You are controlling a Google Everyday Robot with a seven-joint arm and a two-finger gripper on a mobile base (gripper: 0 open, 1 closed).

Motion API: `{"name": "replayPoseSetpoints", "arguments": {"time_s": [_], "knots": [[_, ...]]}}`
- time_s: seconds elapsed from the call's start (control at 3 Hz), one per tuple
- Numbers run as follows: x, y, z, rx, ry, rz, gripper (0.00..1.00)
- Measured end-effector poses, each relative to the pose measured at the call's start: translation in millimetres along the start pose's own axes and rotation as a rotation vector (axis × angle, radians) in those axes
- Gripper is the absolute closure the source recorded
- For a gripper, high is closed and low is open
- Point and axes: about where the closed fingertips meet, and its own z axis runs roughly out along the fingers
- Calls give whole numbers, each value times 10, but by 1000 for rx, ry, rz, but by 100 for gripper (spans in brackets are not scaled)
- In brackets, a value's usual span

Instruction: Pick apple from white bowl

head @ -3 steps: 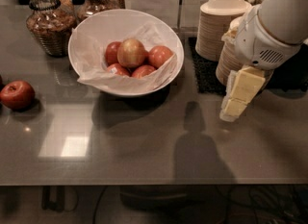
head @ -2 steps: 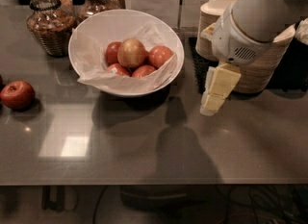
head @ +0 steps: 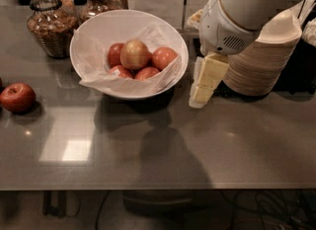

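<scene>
The claw (head: 203,83) has slid left across the worktop (head: 197,145) since a moment ago and now hangs just beside the right rim of the white bowl (head: 116,22), pointing down, its tip well above the surface. Whether it is apart or together I cannot tell from here. The arm (head: 247,7) above it now covers more of the stacked tan bowls (head: 261,61). The apple (head: 134,54) has not stirred: it sits on top of the pile in the bowl, pale yellowish-green with a red blush, the biggest there, on crumpled white paper (head: 94,71) among red apples (head: 164,57). A lone dark red apple (head: 18,97) lies well apart at the left, with glass jars (head: 49,24) behind
</scene>
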Motion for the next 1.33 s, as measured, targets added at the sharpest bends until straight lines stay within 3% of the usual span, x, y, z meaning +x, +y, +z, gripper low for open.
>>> {"name": "replayPoseSetpoints", "arguments": {"time_s": [0.33,0.67,1.0,1.33], "knots": [[-147,-171,7,49,-87,3,0],[-473,-479,14,96,-219,-18,0],[-751,-687,118,80,-305,-20,0],[-913,-818,331,44,-337,-4,0]]}}
